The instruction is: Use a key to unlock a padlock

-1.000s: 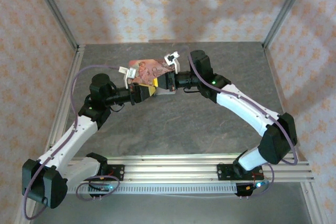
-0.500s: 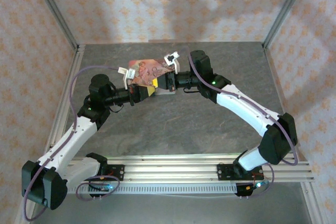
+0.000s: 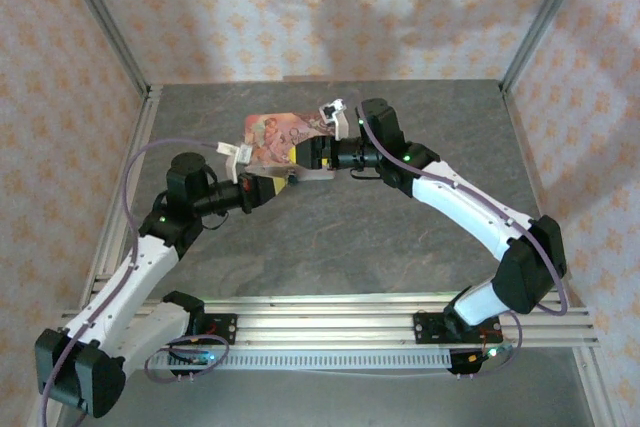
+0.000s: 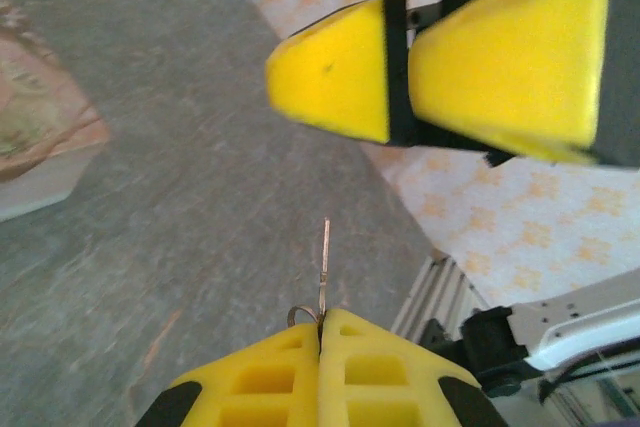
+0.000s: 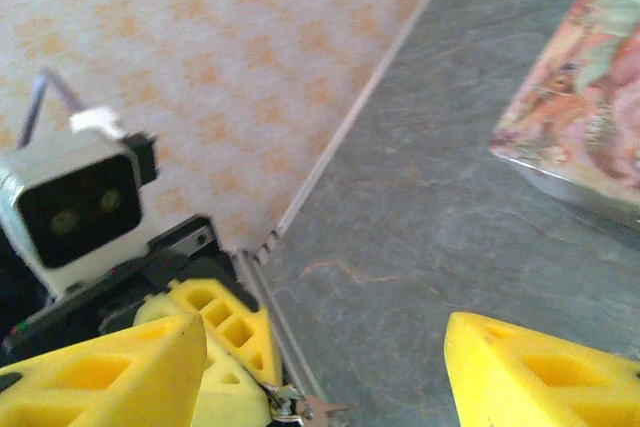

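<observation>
My left gripper [image 4: 321,319] is shut on the key [image 4: 325,265]. The thin silvery blade sticks straight out from between the yellow pads, and a small ring [image 4: 297,315] shows beside it. In the top view the left gripper [image 3: 270,185] hangs just left of and nearer than my right gripper [image 3: 298,157]. The right gripper [image 5: 325,335] stands open with nothing between its fingers. In the right wrist view the key [image 5: 322,410] pokes out of the left gripper's fingers [image 5: 225,347] at the bottom. The padlock is out of view.
A pink picture-printed tin [image 3: 285,135] lies on the grey table [image 3: 400,247] just behind both grippers. It shows as the tin [image 5: 590,97] at the right of the right wrist view. Metal frame rails [image 3: 120,197] edge the table, with patterned walls behind.
The right gripper has opened. The left arm has drawn back to the left and toward the near edge with the key, so the two grippers now stand slightly apart.
</observation>
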